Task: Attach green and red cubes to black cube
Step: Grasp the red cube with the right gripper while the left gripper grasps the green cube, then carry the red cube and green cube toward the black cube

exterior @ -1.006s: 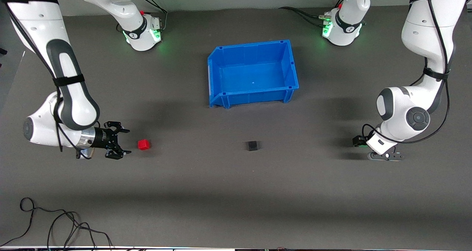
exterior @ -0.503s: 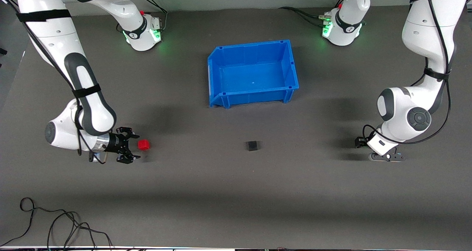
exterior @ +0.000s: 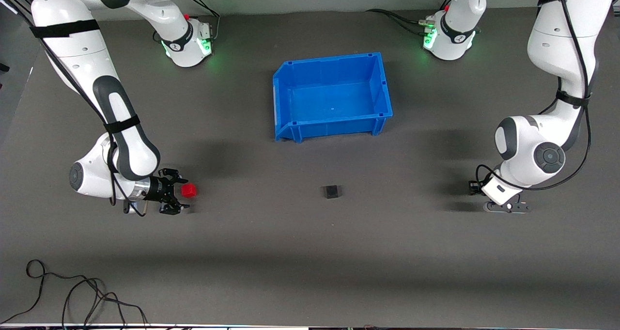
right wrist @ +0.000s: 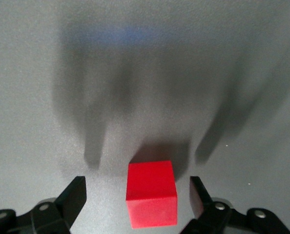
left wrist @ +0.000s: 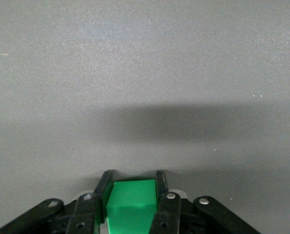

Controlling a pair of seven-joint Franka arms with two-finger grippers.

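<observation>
No words, numbers or brand names can be read anywhere. The small marks on the arm bases are illegible.

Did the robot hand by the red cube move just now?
Yes. The right hand has come down toward the red cube, which stayed put, and its open fingers now reach around it.

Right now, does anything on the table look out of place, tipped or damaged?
Nothing stands out. The small red cube sits flat between the open right pincer. The left pincer is shut on the small green cube. The small matte black cube rests alone, nearer the camera than the blue plastic bin.
</observation>
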